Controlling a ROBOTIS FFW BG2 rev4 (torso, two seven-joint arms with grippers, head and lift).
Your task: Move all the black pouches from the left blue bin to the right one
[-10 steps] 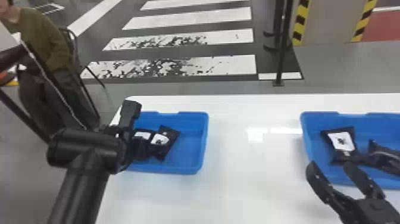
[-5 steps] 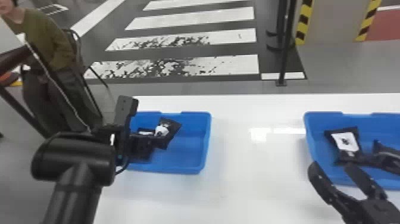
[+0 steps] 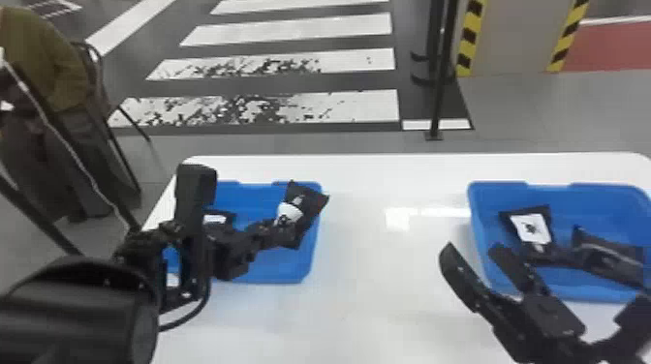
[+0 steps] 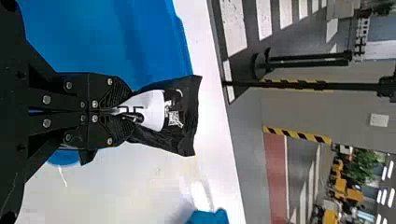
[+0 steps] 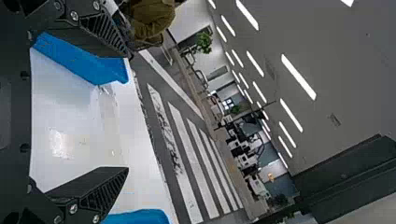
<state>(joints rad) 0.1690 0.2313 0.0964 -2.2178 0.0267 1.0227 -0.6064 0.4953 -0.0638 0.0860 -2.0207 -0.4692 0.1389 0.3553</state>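
— How much room is there around you?
— The white table (image 3: 387,290) stretches between the two bins, which sit well apart, and runs on past their far rims to its own far edge. My right gripper (image 3: 471,251) is near the right bin's near left corner, one finger out over the table, the other in front of the bin's wall

— And your jaws?
— My left ones are pinched together on a black pouch (image 3: 310,205), my left gripper (image 3: 285,231) gripping it by one end; the free end shows across the right-hand rim of the left blue bin (image 3: 278,266). Whether it touches that rim, I can't tell. My right ones stand wide apart, nothing between them

— What do the bins hold?
— The left one has another pouch (image 3: 222,218), partly hidden behind my arm. In the right bin (image 3: 605,193) lie a white-labelled pouch (image 3: 530,228) and, beside it, a dark pouch (image 3: 612,261)
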